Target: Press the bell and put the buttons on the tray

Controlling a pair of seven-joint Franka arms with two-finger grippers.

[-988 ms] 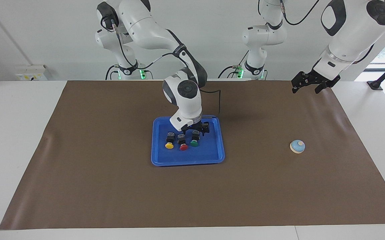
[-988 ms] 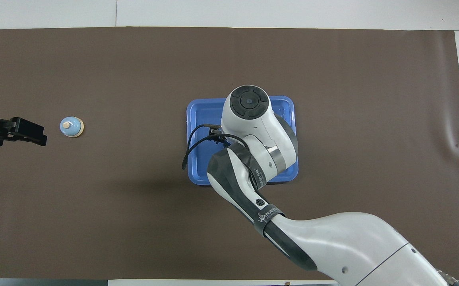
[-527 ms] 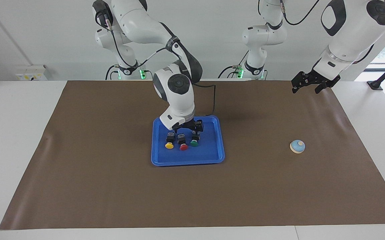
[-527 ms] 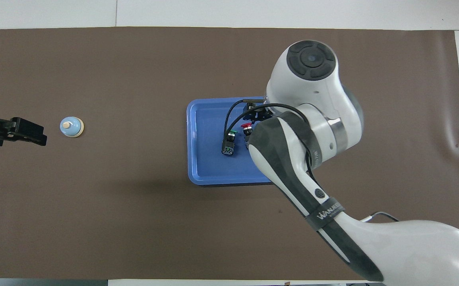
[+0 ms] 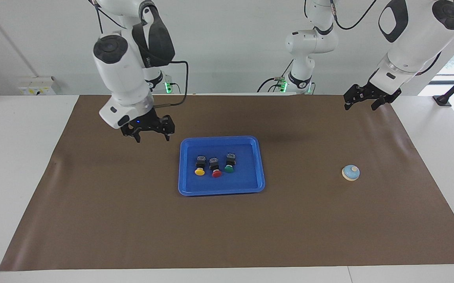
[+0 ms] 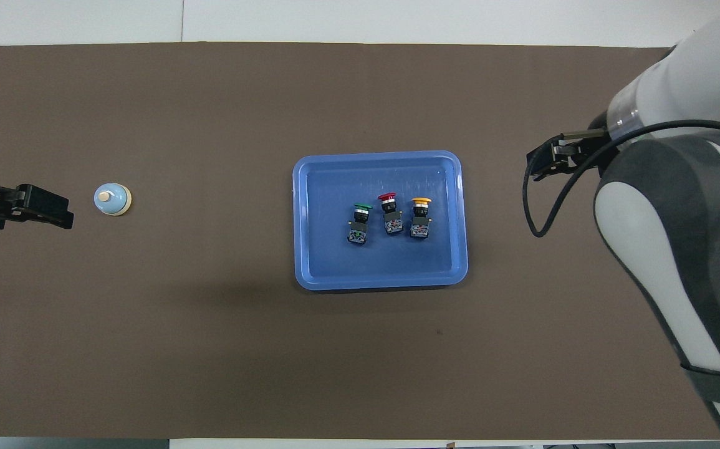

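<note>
On the move: right claw (image 5: pixel 150 131) raised over mat (image 5: pixel 93 196) at tray's (image 5: pixel 221 191) 10 o'clock in facing view, spread open, empty. Three buttons (image 5: pixel 214 167) in tray. Left claw (image 5: pixel 368 100) waits, grip unclear. Bell (image 5: pixel 350 172) near it; next, a press, I'd judge.

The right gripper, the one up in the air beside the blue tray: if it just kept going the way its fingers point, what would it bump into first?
Probably just the bare brown mat. The right gripper points down, clear of the tray.
</note>
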